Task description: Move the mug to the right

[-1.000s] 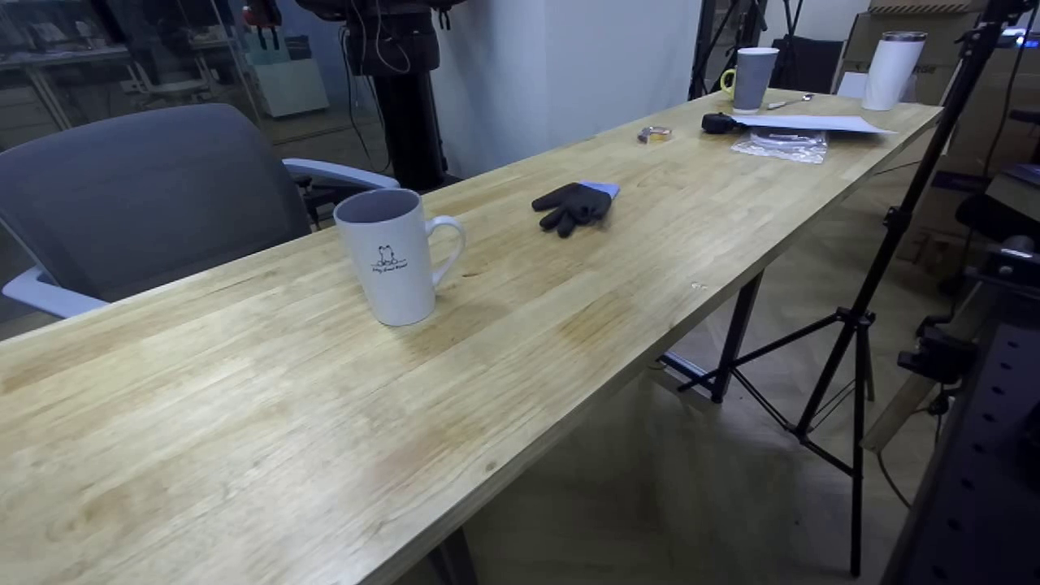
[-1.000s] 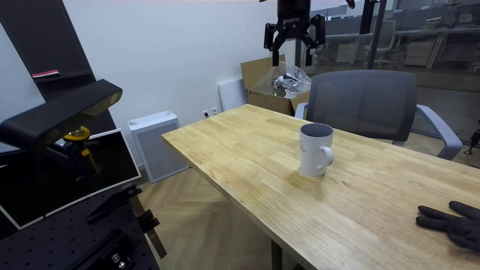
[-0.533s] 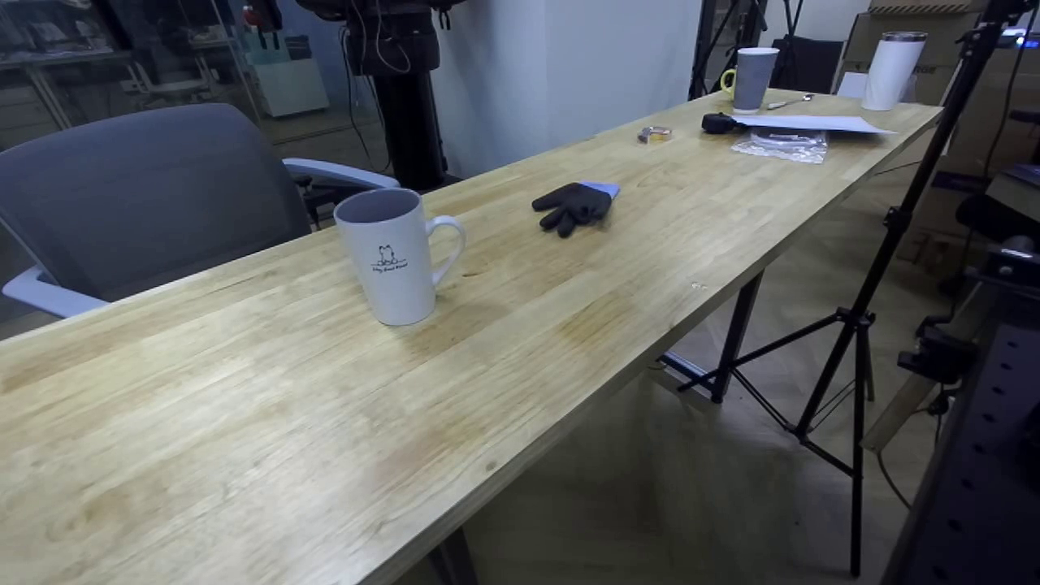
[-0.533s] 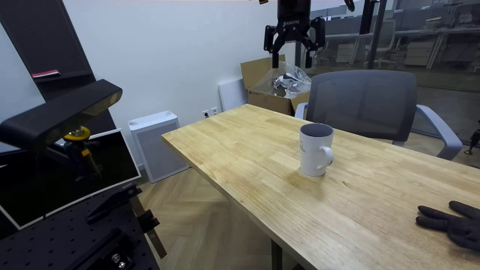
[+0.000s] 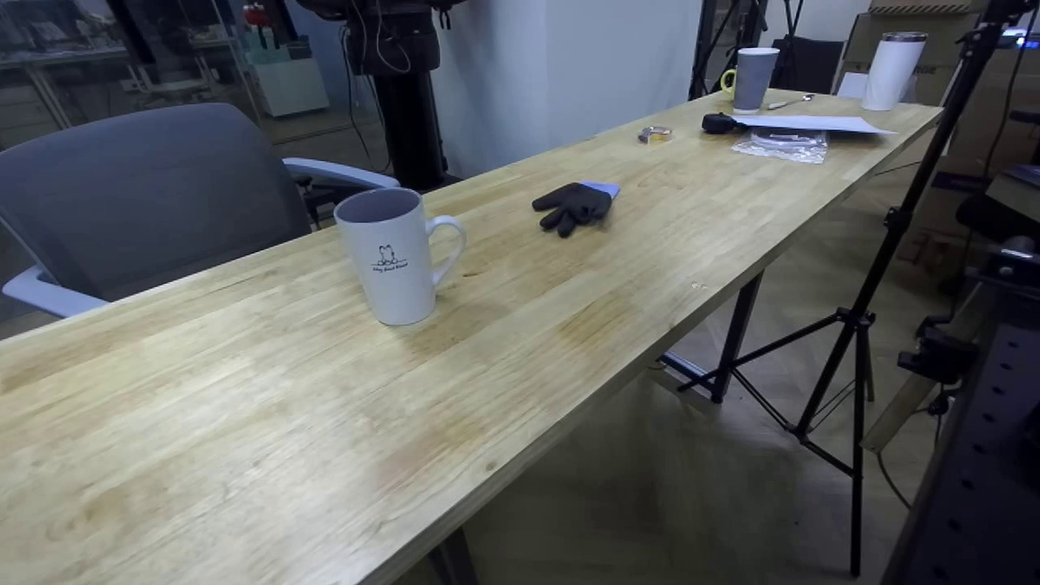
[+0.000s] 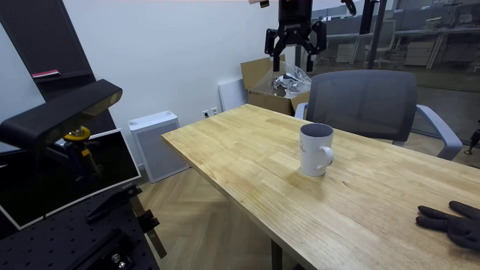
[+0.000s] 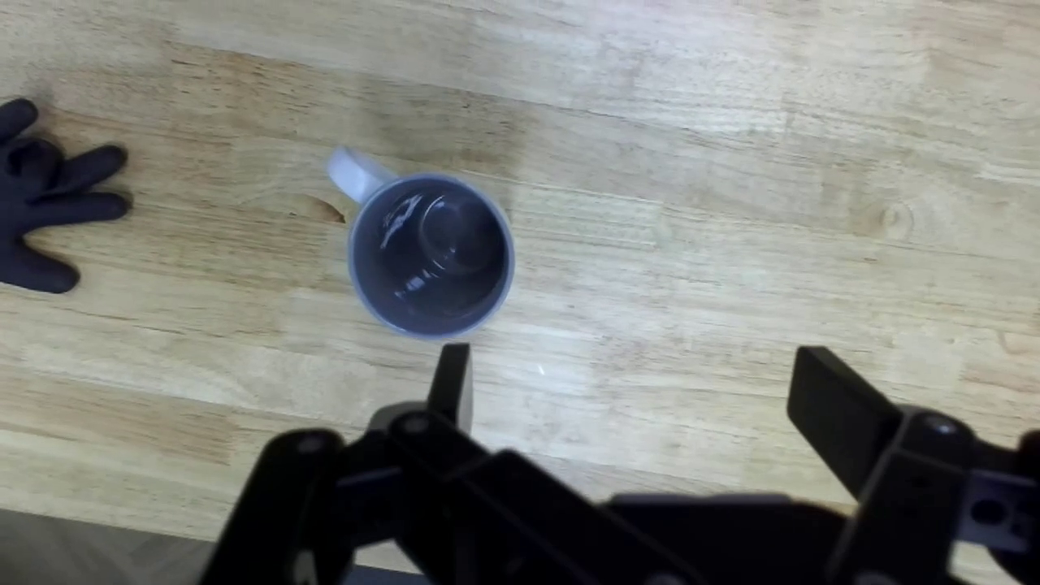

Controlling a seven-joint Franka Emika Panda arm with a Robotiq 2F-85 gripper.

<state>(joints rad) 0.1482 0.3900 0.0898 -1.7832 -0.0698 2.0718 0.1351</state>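
The white mug (image 5: 398,280) stands upright on the wooden table (image 5: 244,422), with its loop handle and small dark logo showing. It also shows in an exterior view (image 6: 312,157), handle towards the camera. In the wrist view I look down into the dark inside of the mug (image 7: 431,256), its handle at upper left. My gripper (image 6: 293,64) is open and empty, high above the table and apart from the mug. In the wrist view the mug lies beyond and left of the open fingers (image 7: 632,361), near the left fingertip.
A black glove (image 5: 575,207) lies on the table beside the mug; it also shows in the wrist view (image 7: 41,203). A grey chair (image 6: 362,105) stands at the table's edge. Farther along are a grey cup (image 5: 754,81), a white tumbler (image 5: 894,73) and paper (image 5: 812,123).
My gripper has come down a little and shifted slightly to the right in an exterior view, still open. The mug and the glove have not moved.
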